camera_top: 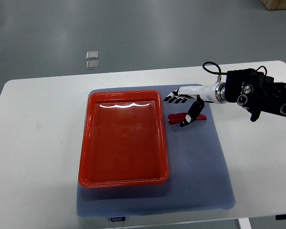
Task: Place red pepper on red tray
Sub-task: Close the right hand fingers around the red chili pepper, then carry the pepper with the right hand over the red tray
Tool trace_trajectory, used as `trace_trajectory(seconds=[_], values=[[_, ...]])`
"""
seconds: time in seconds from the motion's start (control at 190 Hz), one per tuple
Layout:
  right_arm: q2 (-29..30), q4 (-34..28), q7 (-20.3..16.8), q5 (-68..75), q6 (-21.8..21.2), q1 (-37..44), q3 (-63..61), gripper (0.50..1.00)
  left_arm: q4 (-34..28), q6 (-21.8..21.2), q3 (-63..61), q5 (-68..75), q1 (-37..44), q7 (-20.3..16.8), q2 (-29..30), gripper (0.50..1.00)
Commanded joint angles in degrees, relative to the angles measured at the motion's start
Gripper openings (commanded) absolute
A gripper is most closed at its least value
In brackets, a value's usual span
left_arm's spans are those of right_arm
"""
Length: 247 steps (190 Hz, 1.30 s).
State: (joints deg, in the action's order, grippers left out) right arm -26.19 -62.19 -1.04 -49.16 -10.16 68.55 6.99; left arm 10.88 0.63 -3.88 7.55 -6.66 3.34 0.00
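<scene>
The red tray point(124, 179) is sitting on a blue-grey mat point(200, 181) that is lying on the white table point(33, 143), and everything else here is easiest to place from that tray. The red pepper point(177, 117) is lying on the mat just beside the tray's right rim, up near the tray's far right corner, clear of the rim and outside the tray, its length running away from the tray. The right hand point(187, 104) is reaching in from the right side of the table on a white forearm point(207, 92) and a bulky black arm point(262, 93), and it is hovering right over the pepper, a little beyond the tray's right edge. Its dark fingers point(174, 98) are pointing toward the tray's far right corner and are spreading out fairly flat, while the thumb point(193, 113) is angling down across the pepper's middle and hiding part of it. The hand is looking loosely open rather than clenched; the thumb is appearing to touch the pepper, though I cannot tell for certain that it is pressing on it, and nothing is closing around the pepper. Beyond the tray's far side, off the table, two small clear squares point(92, 59) are lying on the grey floor point(143, 28).
</scene>
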Motion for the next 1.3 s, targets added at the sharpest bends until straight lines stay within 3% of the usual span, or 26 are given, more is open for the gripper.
trace_trajectory(seconds=[0.0, 0.1, 0.184, 0.463, 0.621, 0.737, 0.816, 0.905, 0.953, 1.168, 1.295], values=[[0.3, 0.3, -0.3, -1.2, 0.3, -0.9, 0.0, 0.897, 0.0, 0.0, -0.1, 0.0, 0.0, 0.0, 0.0, 1.0], [0.6, 0.8, -0.3, -1.8, 1.3, -1.0, 0.7, 0.889, 0.0, 0.0, -0.1, 0.0, 0.0, 0.0, 0.0, 1.0], [1.0, 0.9, -0.3, -2.0, 2.6, -1.0, 2.1, 0.85, 0.0, 0.0, -0.1, 0.0, 0.1, 0.0, 0.0, 1.0], [2.2, 2.7, -0.3, -3.6, 4.0, -1.6, 3.5, 0.791, 0.0, 0.0, 0.0, 0.0, 0.1, 0.0, 0.0, 1.0], [2.3, 3.6, -0.3, -4.5, 4.3, -2.1, 3.8, 0.725, 0.0, 0.0, 0.0, 0.0, 0.0, 0.0, 0.0, 1.0], [2.6, 4.3, -0.3, -4.9, 4.4, -2.5, 3.8, 0.709, 0.0, 0.0, 0.0, 0.0, 0.1, 0.0, 0.0, 1.0], [2.6, 4.6, -0.3, -5.2, 4.4, -2.8, 3.8, 0.648, 0.0, 0.0, 0.0, 0.0, 0.1, 0.0, 0.0, 1.0], [2.5, 4.9, -0.3, -5.3, 4.3, -2.7, 3.9, 0.535, 0.0, 0.0, 0.0, -0.1, 0.1, 0.0, 0.0, 1.0], [2.5, 4.9, -0.3, -5.6, 4.3, -2.8, 3.9, 0.5, 0.0, 0.0, 0.0, -0.1, 0.1, 0.0, 0.0, 1.0], [1.0, 4.7, -0.3, -5.6, 4.2, -1.8, 3.0, 0.5, -0.1, 0.0, 0.1, -0.1, 0.1, 0.0, 0.0, 1.0], [-0.5, 3.6, -0.3, -5.1, 3.5, 2.9, 2.9, 0.5, -0.1, 0.0, 0.1, -0.1, 0.1, 0.0, 0.0, 1.0]])
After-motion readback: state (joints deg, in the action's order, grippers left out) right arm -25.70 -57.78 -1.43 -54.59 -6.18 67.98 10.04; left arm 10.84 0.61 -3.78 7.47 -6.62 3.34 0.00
